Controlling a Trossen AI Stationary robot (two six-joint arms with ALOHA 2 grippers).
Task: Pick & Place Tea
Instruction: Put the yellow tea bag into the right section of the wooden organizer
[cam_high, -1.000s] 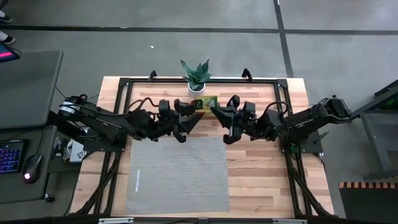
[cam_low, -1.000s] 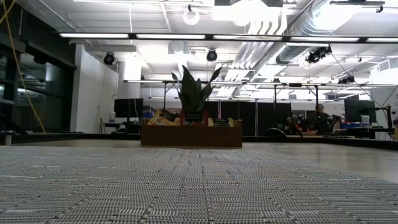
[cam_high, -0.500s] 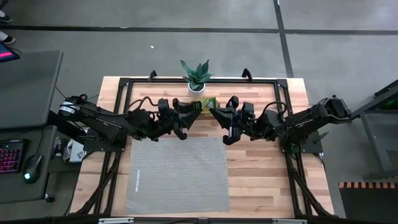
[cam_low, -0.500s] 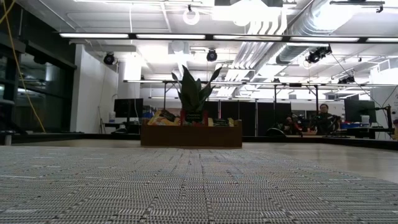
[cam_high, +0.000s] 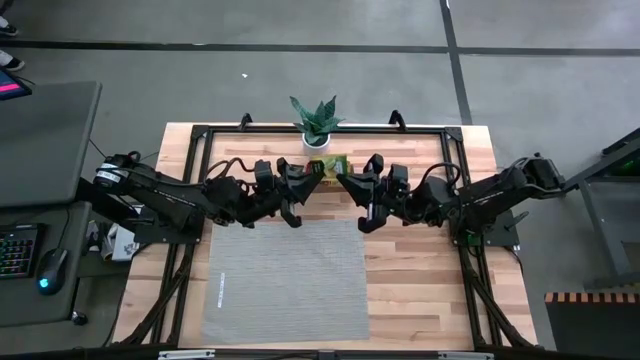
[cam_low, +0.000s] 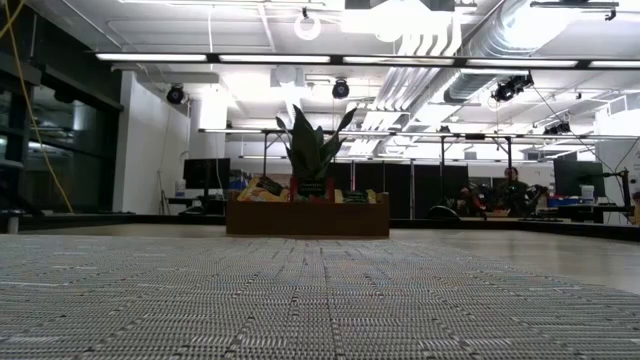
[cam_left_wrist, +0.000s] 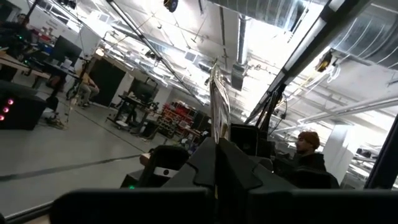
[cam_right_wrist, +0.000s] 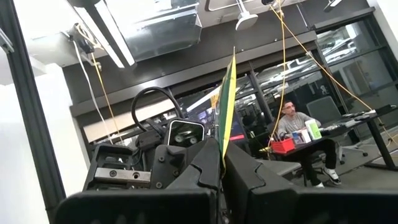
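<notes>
One sachet (cam_right_wrist: 225, 106) held by both grippers

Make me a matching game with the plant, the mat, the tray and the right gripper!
1 plant
2 mat
3 tray
4 right gripper

a between both grippers
b pinching a green sachet
c behind the tray
d grey and ribbed

Pairs: 1-c, 2-d, 3-a, 4-b.
The left gripper, beside the tray, pinches the same sachet too.

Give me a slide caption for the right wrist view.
Right gripper shut on a green tea sachet held edge-on, a seated person behind.
</notes>
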